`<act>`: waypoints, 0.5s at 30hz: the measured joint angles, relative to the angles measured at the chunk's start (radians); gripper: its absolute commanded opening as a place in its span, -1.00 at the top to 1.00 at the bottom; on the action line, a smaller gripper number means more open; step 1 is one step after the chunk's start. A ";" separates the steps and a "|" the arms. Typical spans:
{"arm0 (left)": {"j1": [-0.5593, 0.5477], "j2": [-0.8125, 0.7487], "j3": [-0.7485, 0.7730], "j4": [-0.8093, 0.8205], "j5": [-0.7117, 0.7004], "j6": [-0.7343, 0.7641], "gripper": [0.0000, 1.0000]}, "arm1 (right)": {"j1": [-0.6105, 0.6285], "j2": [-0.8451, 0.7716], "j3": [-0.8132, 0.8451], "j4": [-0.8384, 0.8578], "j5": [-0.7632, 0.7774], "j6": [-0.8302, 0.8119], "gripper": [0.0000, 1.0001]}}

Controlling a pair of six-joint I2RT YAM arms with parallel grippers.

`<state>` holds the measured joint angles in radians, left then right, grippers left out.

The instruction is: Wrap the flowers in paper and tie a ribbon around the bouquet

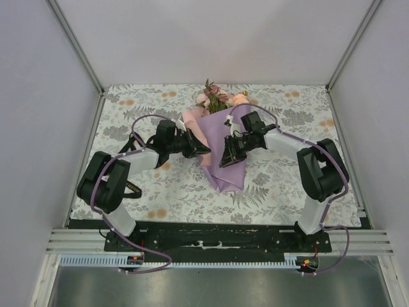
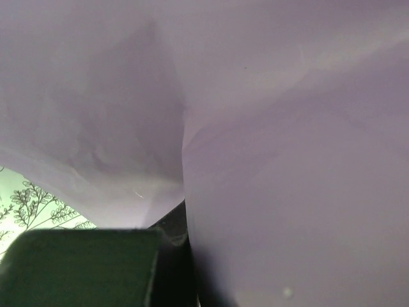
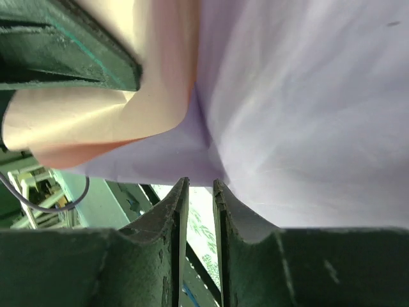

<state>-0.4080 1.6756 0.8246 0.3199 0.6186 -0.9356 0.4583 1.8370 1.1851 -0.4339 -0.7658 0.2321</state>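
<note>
Wrapping step, tie not yet begun. The bouquet (image 1: 214, 131) lies mid-frame on the floral-print surface (image 1: 287, 185). The flowers (image 1: 218, 97) poke out at top centre, and the lilac paper (image 1: 223, 176) tapers toward the bottom of the frame. Left claw (image 1: 203, 149) sits at the paper's left edge, nearly closed, and looks pinched on a fold (its wrist view is all paper, so that's a judgement). Right claw (image 1: 227, 160) is over the cone's middle, jaws a narrow slot apart with nothing between them; the paper's edge is just beyond its fingertips (image 3: 174, 211). Ribbon not visible in any view. Cone looks loose, with the pink inner face showing at the left flap. Next move likely: right claw nips the free edge and draws it across while the left holds, then locate the ribbon.
</note>
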 measured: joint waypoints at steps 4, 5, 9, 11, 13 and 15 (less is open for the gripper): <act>-0.011 0.024 0.056 -0.042 -0.013 0.032 0.77 | -0.062 -0.005 -0.001 0.008 0.008 0.003 0.42; -0.018 0.034 0.078 -0.051 -0.017 0.040 0.77 | -0.075 -0.001 -0.001 0.006 0.017 0.003 0.42; -0.061 0.086 0.169 -0.077 -0.034 0.056 0.77 | -0.089 0.068 -0.001 0.008 0.048 0.010 0.42; -0.085 0.130 0.218 -0.084 -0.041 0.056 0.75 | -0.087 0.137 -0.001 0.004 0.052 0.021 0.42; -0.102 0.173 0.252 -0.092 -0.043 0.057 0.73 | -0.088 0.175 -0.001 0.006 0.013 0.047 0.42; -0.115 0.216 0.280 -0.104 -0.046 0.059 0.73 | -0.088 0.176 -0.001 0.007 0.006 0.056 0.42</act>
<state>-0.5228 1.8919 1.1046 0.2157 0.5724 -0.8764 0.3702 2.0129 1.1843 -0.4267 -0.7593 0.2882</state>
